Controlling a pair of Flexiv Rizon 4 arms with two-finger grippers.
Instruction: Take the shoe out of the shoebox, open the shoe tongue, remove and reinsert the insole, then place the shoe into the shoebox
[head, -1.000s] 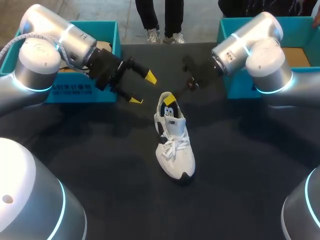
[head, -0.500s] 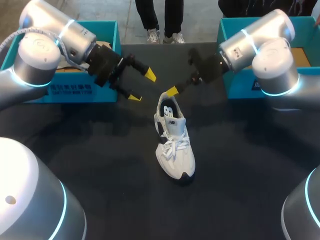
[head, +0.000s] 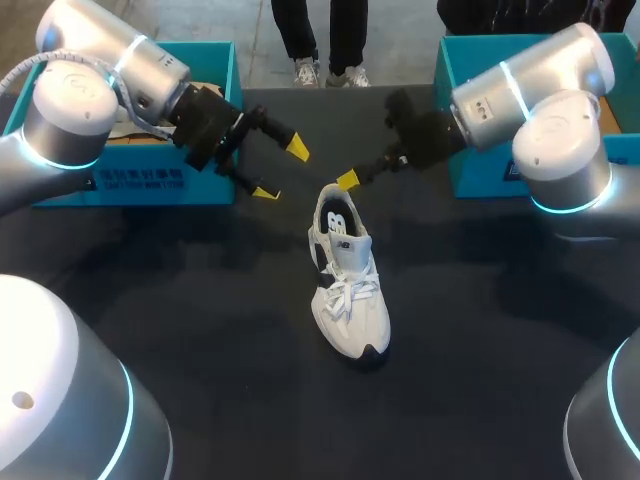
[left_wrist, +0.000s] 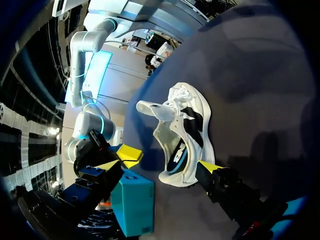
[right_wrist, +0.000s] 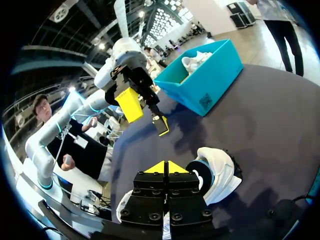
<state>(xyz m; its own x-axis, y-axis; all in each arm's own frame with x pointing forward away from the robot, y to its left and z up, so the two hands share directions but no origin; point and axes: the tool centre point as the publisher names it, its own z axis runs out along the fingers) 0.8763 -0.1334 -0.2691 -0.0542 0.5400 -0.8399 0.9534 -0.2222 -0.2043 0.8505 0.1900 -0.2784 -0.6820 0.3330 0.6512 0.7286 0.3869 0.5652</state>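
Head view: white shoe (head: 347, 285) is out of its box, upright on its sole mid-table, toe toward the robot, heel opening facing up. Left hand (head: 281, 170) hangs up and left of the shoe's heel, fingers spread wide, holding nothing. It looks parked clear so the other arm can work. Right hand (head: 347, 180) sits just above the heel opening, not touching. Left box (head: 160, 182), teal, is well left of the shoe. Right box (head: 472, 172), also teal, is well right of it, and the shoe is in neither. Table (head: 200, 330) is dark, matte, with soft shadows around the shoe.

Left wrist view: shoe (left_wrist: 182, 135) lies ahead of the left hand (left_wrist: 158, 165), between its wide-apart tips but untouched. Tongue (left_wrist: 150, 107) sticks up and out, so probably already opened. Right hand's yellow tip (left_wrist: 129, 152) is just beside the heel. A teal box (left_wrist: 132, 200) is near the heel side.

Right wrist view: right hand (right_wrist: 165, 167) has its tips pressed together, nothing pinched. Likely a narrow point for slipping into the shoe after the insole. Shoe (right_wrist: 217, 172) is right beside and under it. Left hand (right_wrist: 146, 115) is spread, beyond the shoe. Left box (right_wrist: 205, 75) is farther off, with something white inside; can't tell what.
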